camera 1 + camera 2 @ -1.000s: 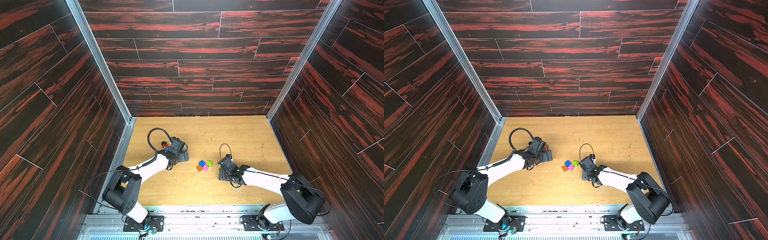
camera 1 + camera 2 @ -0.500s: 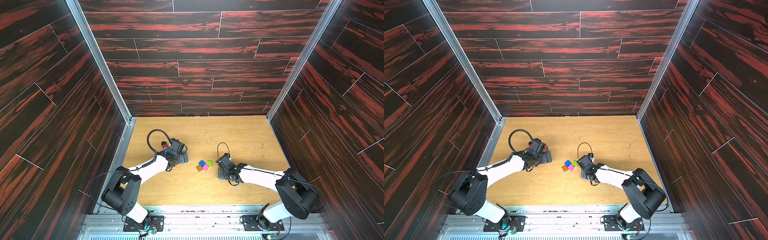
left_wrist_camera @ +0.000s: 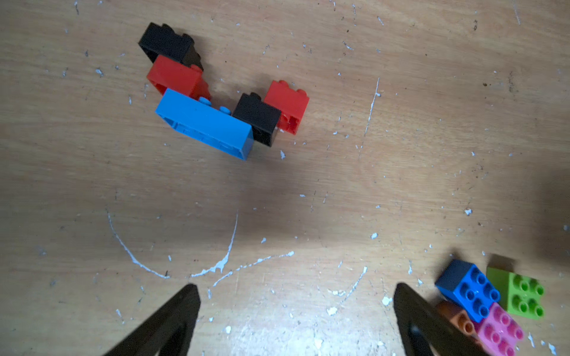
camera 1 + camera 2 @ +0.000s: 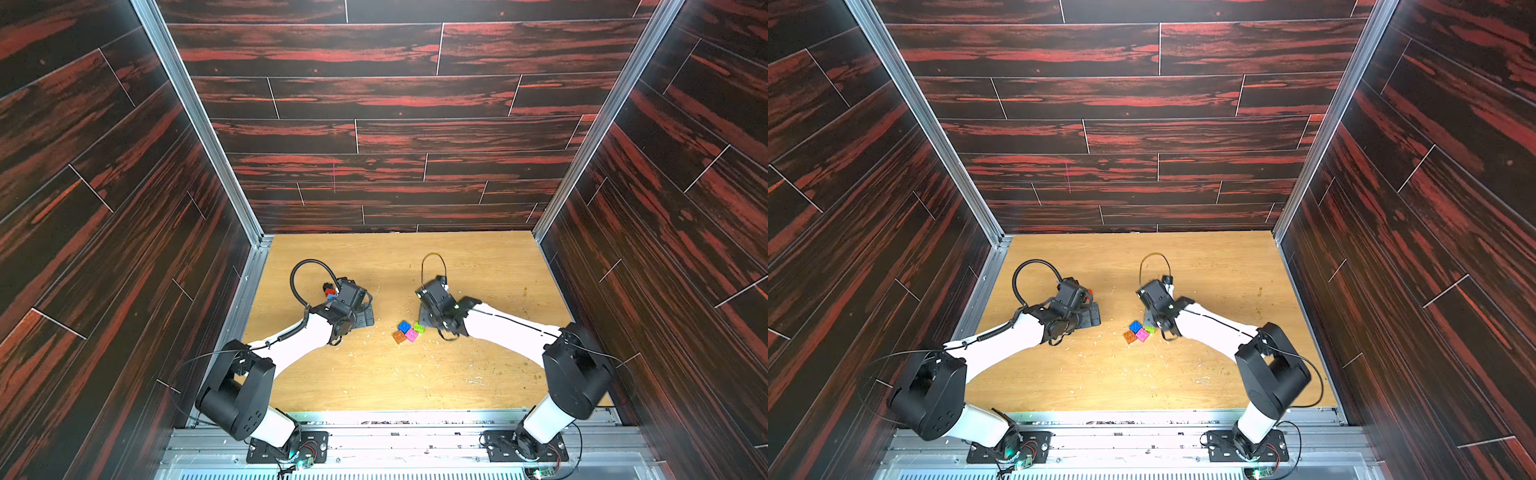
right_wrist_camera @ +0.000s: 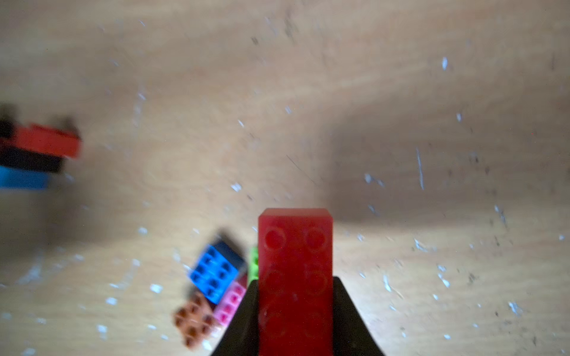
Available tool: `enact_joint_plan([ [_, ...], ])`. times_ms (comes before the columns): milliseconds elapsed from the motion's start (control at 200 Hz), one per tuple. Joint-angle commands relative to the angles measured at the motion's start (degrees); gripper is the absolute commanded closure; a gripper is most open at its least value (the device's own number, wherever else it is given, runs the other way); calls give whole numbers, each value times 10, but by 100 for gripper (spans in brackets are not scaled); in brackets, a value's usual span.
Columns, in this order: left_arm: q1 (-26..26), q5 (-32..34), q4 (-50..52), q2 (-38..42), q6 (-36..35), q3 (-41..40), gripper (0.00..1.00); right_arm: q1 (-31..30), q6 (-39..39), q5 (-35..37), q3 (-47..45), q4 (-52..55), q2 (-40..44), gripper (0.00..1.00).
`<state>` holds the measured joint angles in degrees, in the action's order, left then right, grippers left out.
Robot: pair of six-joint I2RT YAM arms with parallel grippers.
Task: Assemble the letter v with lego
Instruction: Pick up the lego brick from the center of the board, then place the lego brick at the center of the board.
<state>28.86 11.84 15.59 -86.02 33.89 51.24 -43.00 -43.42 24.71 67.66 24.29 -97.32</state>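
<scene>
My right gripper (image 5: 295, 281) is shut on a long red lego brick (image 5: 295, 246), which sticks out ahead of the fingers. Just beside it on the table sits a loose cluster of blue (image 4: 404, 326), green (image 4: 419, 327), pink (image 4: 412, 335) and orange (image 4: 399, 337) square bricks. In the left wrist view a joined group lies on its side: a long light-blue brick (image 3: 205, 123) with black (image 3: 166, 41) and red (image 3: 175, 78) at one end, black (image 3: 257, 118) and red (image 3: 288, 104) at the other. My left gripper (image 3: 296, 286) is open over bare table near that group.
The wooden table (image 4: 478, 374) is scratched and flecked with white. Dark panelled walls (image 4: 374, 137) close it in at the back and both sides. A metal rail (image 4: 395, 432) with both arm bases runs along the front.
My right gripper has shut on the long red brick and moved a little to the left and toward the back. The left arm has stayed put.
</scene>
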Motion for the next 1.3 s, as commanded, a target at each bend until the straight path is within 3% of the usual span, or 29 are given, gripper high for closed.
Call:
enact_joint_plan([
  [0,-1,7,9,32,-6,-9,0,2,-25,-3,71,57,-49,81],
  [251,-1,0,6,51,-5,-27,0,15,-115,-46,243,119,-187,81],
  [451,-1,0,7,60,-3,-34,0,19,-231,-53,353,182,-269,80],
  [646,-1,0,0,77,6,-47,0,21,-325,-56,397,196,-307,79],
  [882,-1,9,-2,87,9,-54,0,21,-452,-80,476,287,-376,80],
  [1298,-1,13,-4,84,3,-55,0,18,-495,-66,623,390,-481,75],
])
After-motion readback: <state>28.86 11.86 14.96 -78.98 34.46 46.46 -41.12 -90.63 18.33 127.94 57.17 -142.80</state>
